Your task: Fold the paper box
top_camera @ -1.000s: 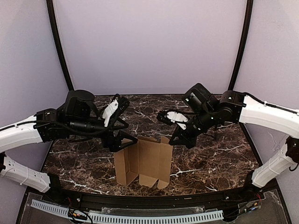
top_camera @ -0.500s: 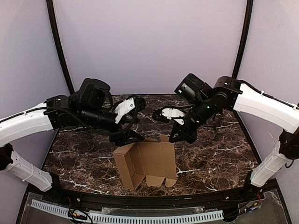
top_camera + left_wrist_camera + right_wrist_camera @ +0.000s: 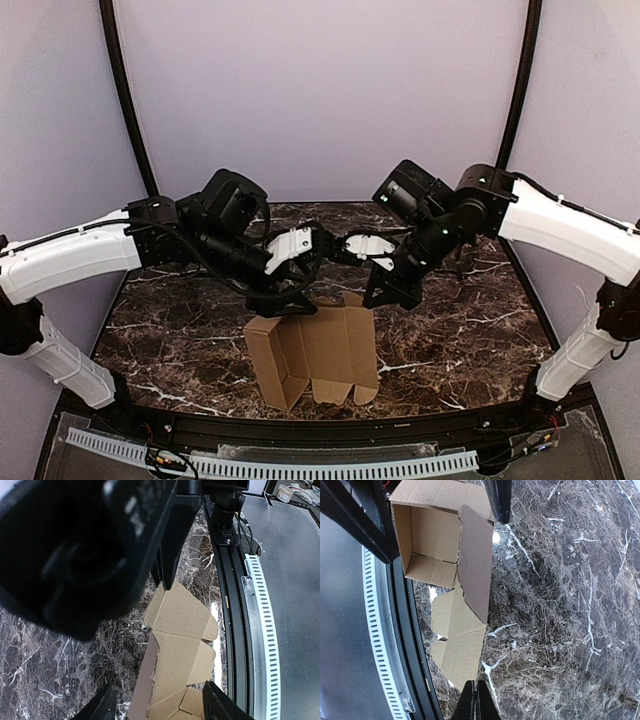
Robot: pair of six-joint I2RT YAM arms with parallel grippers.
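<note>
The left claw [image 3: 157, 706] is hanging released over the paper box [image 3: 315, 350]; the right claw [image 3: 475, 702] is clenched, holding the box's flap. Pushing crooked risks tipping the box.

Dark marble tabletop [image 3: 480, 340], pale lilac walls [image 3: 320, 100], 2 black curved poles [image 3: 128, 100], even light

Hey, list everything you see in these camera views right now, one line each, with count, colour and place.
brown cardboard die-cut box: one, plain brown, partly folded, open, near middle of the table.
marble table top: one, dark brown with white veins, under the box.
perforated strip: one, white, along the near edge.
curved poles: two, black, back corners.
backdrop walls: pale lilac, behind and both sides.
left gripper: one, black and white, open, over the box's far edge.
right gripper: one, black and white, shut, at the box's far right corner.
</note>
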